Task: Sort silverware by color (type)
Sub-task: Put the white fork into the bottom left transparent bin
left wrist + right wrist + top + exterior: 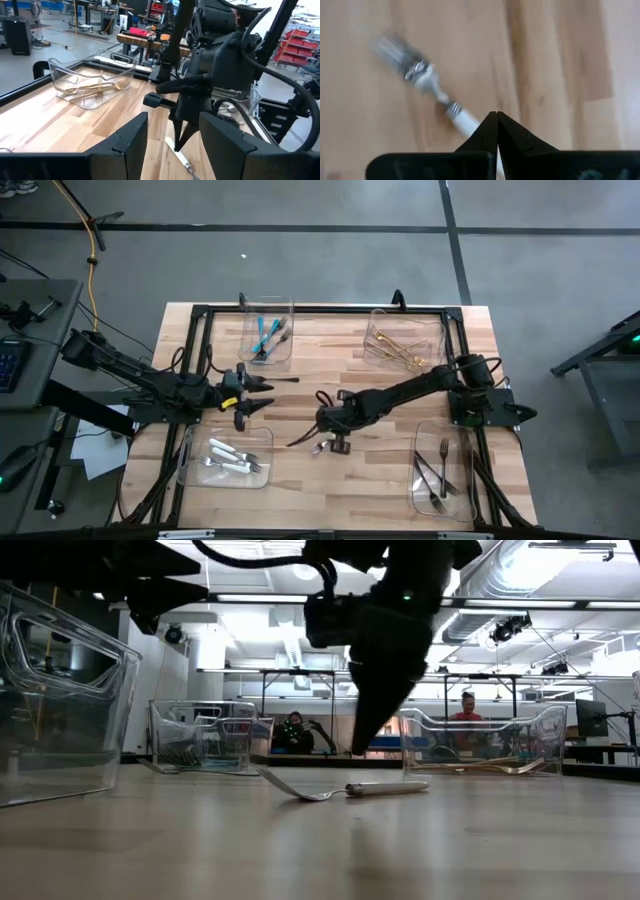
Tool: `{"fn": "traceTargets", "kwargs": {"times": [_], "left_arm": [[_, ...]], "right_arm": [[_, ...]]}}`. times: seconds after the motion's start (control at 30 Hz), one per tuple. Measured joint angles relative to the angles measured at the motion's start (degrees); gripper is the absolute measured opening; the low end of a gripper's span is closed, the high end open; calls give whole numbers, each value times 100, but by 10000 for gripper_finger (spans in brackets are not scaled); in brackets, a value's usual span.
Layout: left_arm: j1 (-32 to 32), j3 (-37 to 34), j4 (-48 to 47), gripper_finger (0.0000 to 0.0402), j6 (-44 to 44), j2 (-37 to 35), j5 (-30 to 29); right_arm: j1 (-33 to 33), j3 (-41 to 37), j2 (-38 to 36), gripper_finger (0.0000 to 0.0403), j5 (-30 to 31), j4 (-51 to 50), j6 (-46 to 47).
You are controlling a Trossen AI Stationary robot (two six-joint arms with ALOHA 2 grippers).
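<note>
White-handled fork (345, 789) lies mid-table (right fingers (490, 131) closed above).

Shiny metal fork (427, 82), glossy white handle, on smooth wooden table (560, 60).

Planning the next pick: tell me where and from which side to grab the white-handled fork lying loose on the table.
Grip the white-handled fork on its straight white handle, from directly above. It lies flat on the table with the tines curving up, so the handle is the even part. The right hand, fingers together, sits right over it.
</note>
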Motion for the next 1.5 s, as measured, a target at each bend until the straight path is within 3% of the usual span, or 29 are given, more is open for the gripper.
{"fn": "traceTargets", "kwargs": {"times": [0.37,0.47,0.63,0.77,0.93,1.07,1.27,1.37,1.5], "left_arm": [[0,0,-6,172,0,2,33],[0,0,-6,172,0,1,39],[0,0,-6,172,0,1,41],[0,0,-11,172,4,0,41],[0,0,-19,172,4,2,41],[0,0,-91,172,2,3,41],[2,0,-133,172,-8,79,41],[0,0,-132,172,-9,118,41],[0,0,-137,172,-11,125,39]], "right_arm": [[346,0,-2,12,-920,555,-979],[339,0,-2,47,-947,553,-1126],[297,4,148,141,-851,747,-1512],[278,2,368,209,-794,721,-2324],[167,3,480,241,-621,792,-2594],[15,7,515,237,-551,584,-2643],[-155,49,708,202,-1013,258,-2384],[-141,48,795,160,-864,195,-1990],[-56,61,851,60,-635,123,-1418]]}}
